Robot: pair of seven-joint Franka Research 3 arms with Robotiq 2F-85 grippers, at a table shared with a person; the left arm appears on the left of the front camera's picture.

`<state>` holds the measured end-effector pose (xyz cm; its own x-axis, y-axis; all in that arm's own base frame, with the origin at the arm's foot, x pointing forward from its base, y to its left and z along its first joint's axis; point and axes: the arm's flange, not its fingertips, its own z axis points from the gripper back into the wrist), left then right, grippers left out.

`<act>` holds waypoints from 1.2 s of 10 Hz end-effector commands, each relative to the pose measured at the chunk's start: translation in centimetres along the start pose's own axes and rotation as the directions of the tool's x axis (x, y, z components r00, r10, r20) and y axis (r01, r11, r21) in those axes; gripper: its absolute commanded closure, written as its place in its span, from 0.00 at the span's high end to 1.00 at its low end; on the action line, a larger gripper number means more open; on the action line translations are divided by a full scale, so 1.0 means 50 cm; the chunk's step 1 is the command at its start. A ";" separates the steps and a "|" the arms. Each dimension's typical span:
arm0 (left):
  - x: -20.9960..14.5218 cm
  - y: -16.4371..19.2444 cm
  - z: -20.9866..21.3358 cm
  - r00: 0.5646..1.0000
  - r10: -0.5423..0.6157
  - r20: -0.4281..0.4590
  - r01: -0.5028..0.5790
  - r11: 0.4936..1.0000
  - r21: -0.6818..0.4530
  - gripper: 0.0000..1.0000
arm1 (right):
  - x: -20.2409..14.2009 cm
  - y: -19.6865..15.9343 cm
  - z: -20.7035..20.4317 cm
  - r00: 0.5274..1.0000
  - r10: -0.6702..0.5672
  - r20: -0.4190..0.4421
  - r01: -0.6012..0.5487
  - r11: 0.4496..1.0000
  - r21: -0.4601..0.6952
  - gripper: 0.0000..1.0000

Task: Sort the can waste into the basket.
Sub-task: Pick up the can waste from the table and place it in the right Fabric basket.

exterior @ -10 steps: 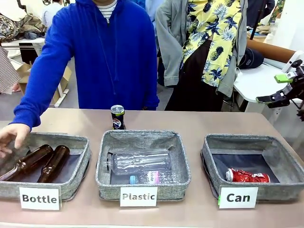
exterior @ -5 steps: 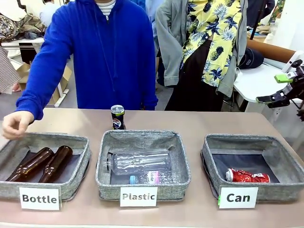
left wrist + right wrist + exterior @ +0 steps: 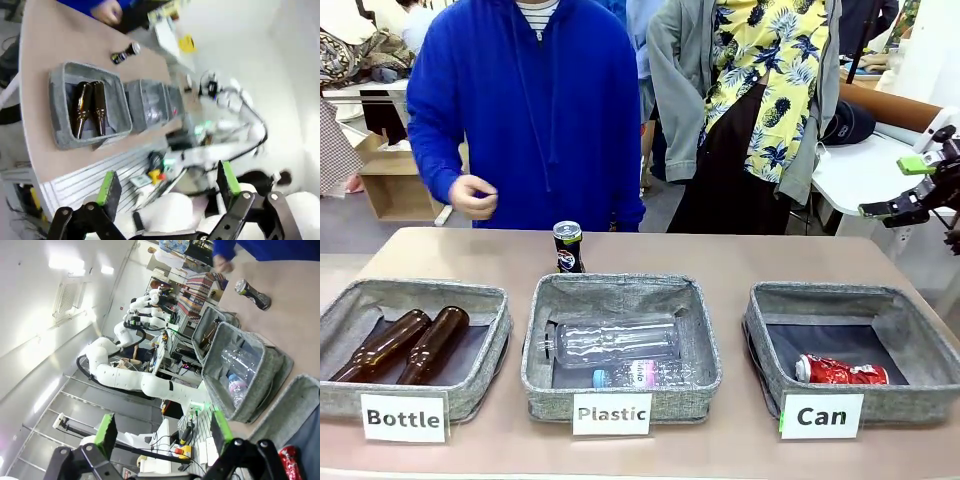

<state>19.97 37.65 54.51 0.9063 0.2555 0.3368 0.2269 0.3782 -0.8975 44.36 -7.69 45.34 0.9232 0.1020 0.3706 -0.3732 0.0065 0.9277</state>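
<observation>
Right hand (image 3: 163,430) parted (flat green pads (image 3: 106,433)).

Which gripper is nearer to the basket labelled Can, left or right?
Right. The right gripper is off the table end where the Can basket sits. The left gripper is off the opposite end, beyond the Bottle basket and Plastic basket.

**Table layout**
Row on table (image 3: 740,255): Bottle bin (image 3: 420,289) left, Plastic bin (image 3: 620,284) middle, Can basket (image 3: 840,293) right. Glass bottles (image 3: 405,345) in first, plastic bottles (image 3: 615,342) in second, crushed can (image 3: 840,371) in third. Pepsi can (image 3: 567,247) upright just behind Plastic bin.
</observation>
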 end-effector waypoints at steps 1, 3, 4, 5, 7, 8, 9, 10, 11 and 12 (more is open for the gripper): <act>0.110 0.046 -0.030 0.905 -0.293 -0.307 0.287 0.956 -0.064 1.00 | 0.001 0.003 0.003 1.000 0.011 -0.001 -0.011 1.000 -0.015 1.00; 0.218 0.066 -0.196 0.735 -0.509 -0.448 0.474 0.858 -0.199 1.00 | 0.001 0.003 0.003 1.000 0.011 -0.001 -0.011 1.000 -0.015 1.00; 0.249 0.074 -0.298 0.629 -0.605 -0.489 0.557 0.789 -0.259 1.00 | 0.001 0.003 0.003 1.000 0.011 -0.001 -0.011 1.000 -0.015 1.00; 0.271 0.085 -0.389 0.555 -0.648 -0.521 0.551 0.756 -0.354 1.00 | 0.001 0.003 0.003 1.000 0.011 -0.001 -0.011 1.000 -0.015 1.00; 0.303 0.084 -0.554 0.430 -0.792 -0.433 0.692 0.597 -0.405 1.00 | 0.001 0.003 0.003 1.000 0.011 -0.001 -0.011 1.000 -0.015 1.00; 0.317 0.076 -0.618 0.394 -0.895 -0.210 0.825 0.445 -0.348 1.00 | 0.001 0.003 0.003 1.000 0.011 -0.001 -0.011 1.000 -0.015 1.00; 0.322 0.072 -0.659 0.328 -0.944 -0.043 0.908 0.328 -0.261 1.00 | 0.001 0.003 0.003 1.000 0.011 -0.001 -0.011 1.000 -0.015 1.00; 0.326 0.072 -0.681 0.265 -0.959 0.103 0.954 0.245 -0.175 1.00 | 0.001 0.003 0.003 1.000 0.011 -0.001 -0.011 1.000 -0.015 1.00; 0.318 0.073 -0.695 0.187 -0.965 0.185 0.980 0.172 -0.095 1.00 | 0.001 0.003 0.003 1.000 0.011 -0.001 -0.011 1.000 -0.015 1.00; 0.312 0.078 -0.712 0.139 -0.974 0.179 0.989 0.128 -0.072 1.00 | 0.001 0.003 0.003 1.000 0.011 -0.001 -0.011 1.000 -0.015 1.00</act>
<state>49.09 12.72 47.17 0.0522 -0.1747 0.9832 0.9670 0.2547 -0.0061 44.36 -7.69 45.34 0.9232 0.1020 0.3706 -0.3732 0.0068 0.9277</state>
